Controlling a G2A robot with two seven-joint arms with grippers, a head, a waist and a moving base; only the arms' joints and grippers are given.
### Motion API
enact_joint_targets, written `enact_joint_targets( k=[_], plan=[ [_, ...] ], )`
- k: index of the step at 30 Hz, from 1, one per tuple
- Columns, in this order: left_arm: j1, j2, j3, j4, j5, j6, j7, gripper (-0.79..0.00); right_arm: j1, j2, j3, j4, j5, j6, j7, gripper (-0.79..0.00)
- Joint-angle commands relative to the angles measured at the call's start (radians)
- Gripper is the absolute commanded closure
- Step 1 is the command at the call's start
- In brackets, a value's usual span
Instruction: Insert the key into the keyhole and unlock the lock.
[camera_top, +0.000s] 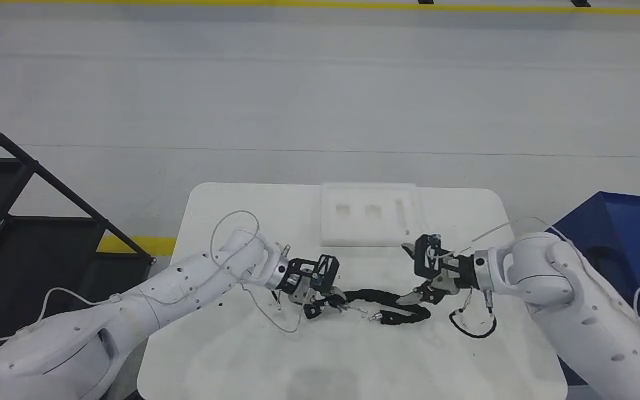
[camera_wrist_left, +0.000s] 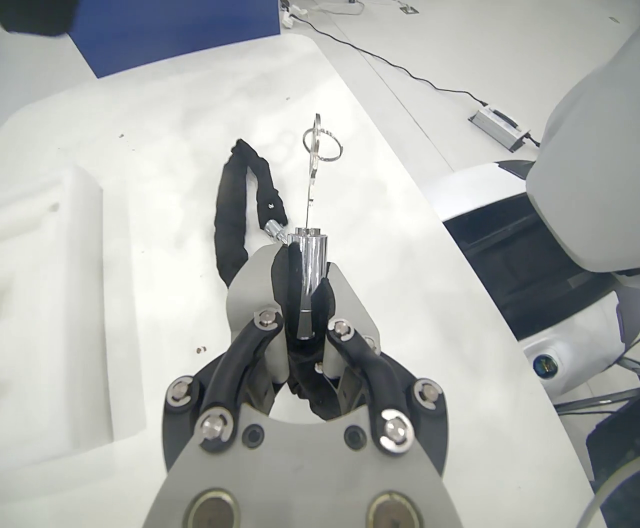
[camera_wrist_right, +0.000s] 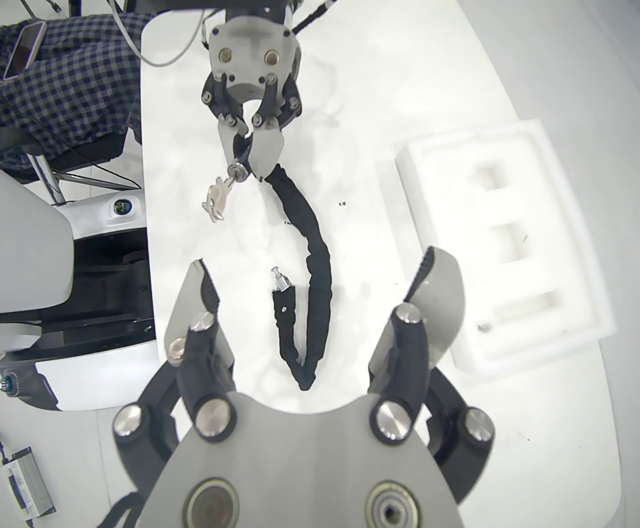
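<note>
A white surface (camera_top: 250, 210) with rounded corners stands on a grey floor (camera_top: 300, 90). A yellow line (camera_top: 300, 4) runs along the floor's far edge. A blue box (camera_top: 610, 225) sits off the surface's right side and a black frame (camera_top: 45, 200) off its left. A white foam tray (camera_top: 368, 215) lies at the far middle of the surface, and everything else sits on the near side of it.

The left arm (camera_top: 180, 290) lies low and angles in toward the tray's near left corner. The left gripper (camera_wrist_left: 307, 270) is clamped on the chrome lock (camera_wrist_left: 311, 250) and holds it just above the surface. The key (camera_wrist_left: 313, 165) stands in the keyhole, its ring hanging from the bow.

The black chain (camera_wrist_left: 232, 215) runs from the lock along the tray's near side and folds back on itself. Its pin (camera_wrist_right: 278, 282) lies loose on the surface, apart from the lock.

The right arm (camera_top: 550, 280) comes in low toward the tray's near right corner. The right gripper (camera_wrist_right: 317, 265) is spread wide, holds nothing, and hangs over the chain's fold.
</note>
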Motion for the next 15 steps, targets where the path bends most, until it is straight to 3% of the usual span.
enact_joint_targets(
  k=[1, 2, 3, 4, 5, 9, 15],
  plan=[
    [0.003, -0.006, 0.003, 0.006, 0.017, 0.000, -0.012, 0.000, -0.005, 0.003, 0.011, 0.000, 0.012, 0.002, -0.011, -0.785],
    [0.007, -0.010, 0.003, 0.010, 0.026, 0.000, -0.024, 0.000, -0.006, 0.005, 0.018, 0.001, 0.018, 0.004, -0.017, -0.785],
    [0.009, -0.015, 0.003, 0.013, 0.029, 0.000, -0.032, -0.148, -0.008, 0.006, 0.023, 0.002, 0.021, 0.008, -0.022, -0.785],
    [0.013, -0.020, 0.003, 0.018, 0.027, 0.000, -0.038, -0.634, -0.011, 0.007, 0.028, 0.003, 0.031, 0.013, -0.033, -0.785],
    [0.017, -0.025, 0.003, 0.023, 0.023, 0.000, -0.044, -0.785, -0.012, 0.008, 0.034, 0.005, 0.039, 0.015, -0.043, -0.785],
    [0.014, -0.047, 0.003, 0.054, -0.016, 0.000, -0.050, -0.785, -0.014, 0.010, 0.045, 0.018, 0.058, 0.023, -0.065, -0.785],
    [-0.023, -0.069, 0.003, 0.116, -0.102, 0.000, 0.040, -0.785, 0.002, 0.008, 0.035, 0.049, 0.090, 0.004, -0.106, -0.785]
  ],
)
